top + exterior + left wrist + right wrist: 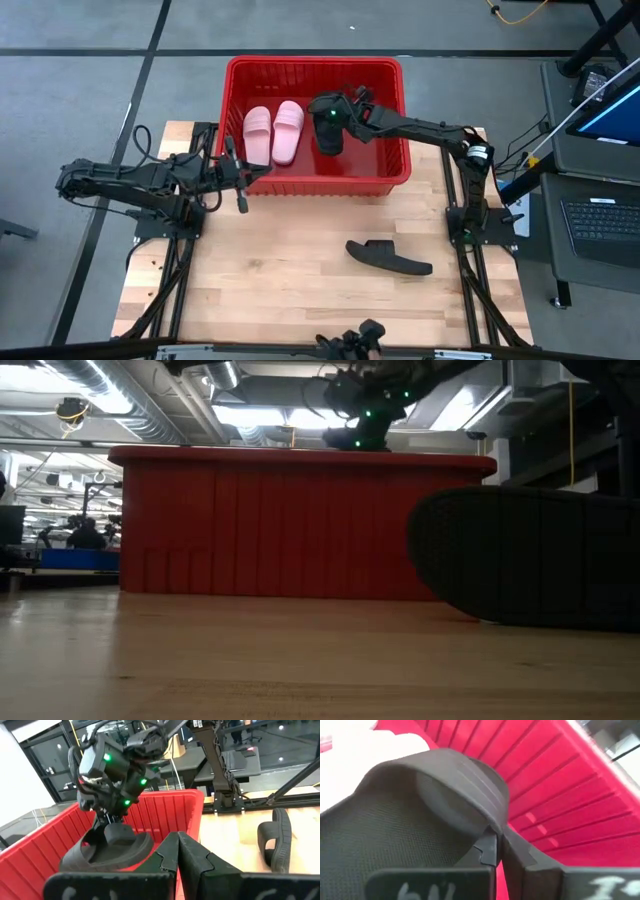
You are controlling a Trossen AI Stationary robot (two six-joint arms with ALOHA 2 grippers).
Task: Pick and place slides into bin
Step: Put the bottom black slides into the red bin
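Observation:
The red bin (390,70) stands at the table's far edge. Two pale pink slides (257,133) (288,128) lie side by side on its floor at the left. My right gripper (111,820) reaches down into the bin beside them, shut on a black slide (110,847). The second black slide (388,257) lies on the table right of centre and also shows in the low view (530,555). My left gripper (241,185) is shut and empty, just in front of the bin's near wall at its left end. My right gripper pinches the black slide's broad ribbed strap at its edge (487,822) between its two fingers. The fingers come from above, pointing down into the bin. The slide is held inside the bin, strap up; whether its sole rests on the floor I cannot tell.
The bin's floor to the right of the held slide (375,150) is bare. The wooden table (270,270) stretches in front of the bin. Desks with a laptop (600,225) stand beyond the table's right edge.

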